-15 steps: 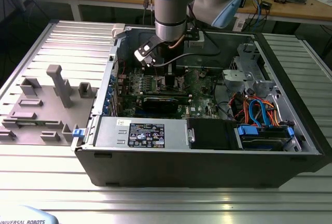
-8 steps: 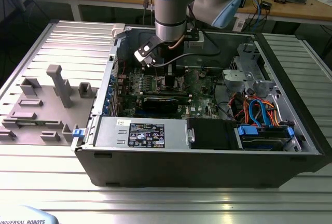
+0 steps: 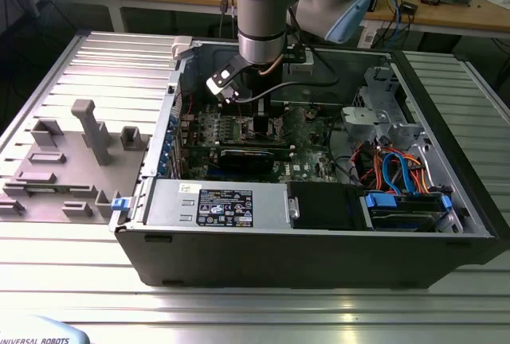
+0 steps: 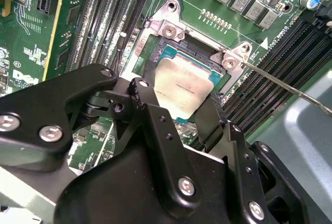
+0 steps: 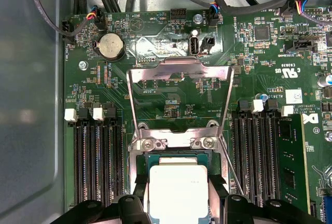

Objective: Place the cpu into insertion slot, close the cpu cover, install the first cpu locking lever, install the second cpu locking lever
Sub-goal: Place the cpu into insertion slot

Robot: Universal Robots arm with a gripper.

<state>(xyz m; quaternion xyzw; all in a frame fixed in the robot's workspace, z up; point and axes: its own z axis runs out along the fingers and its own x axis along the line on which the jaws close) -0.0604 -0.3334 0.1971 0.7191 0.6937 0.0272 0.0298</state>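
The cpu (image 5: 176, 187), a flat square chip with a silver-grey top, lies at the insertion slot (image 4: 181, 51), level with its silvery rim. My gripper (image 5: 177, 195) straddles it, a black finger (image 5: 141, 203) pressed against each of two opposite edges, so it is shut on the chip. The second wrist view has the cpu (image 4: 184, 92) between the fingers (image 4: 150, 79) too. The cpu cover (image 5: 179, 71), a thin silver frame, stands swung up and open behind the slot. A thin wire locking lever (image 4: 290, 89) sticks out free beside the socket. In the exterior view my gripper (image 3: 259, 125) reaches down into the open computer case.
Long black memory slots (image 5: 98, 162) flank the socket, with a fitted module (image 5: 290, 162) on one side. A coin battery (image 5: 111, 46) and cables lie beyond the cover. A grey fixture plate (image 3: 72, 161) sits at the exterior view's left; drive cables (image 3: 398, 173) fill the case's right.
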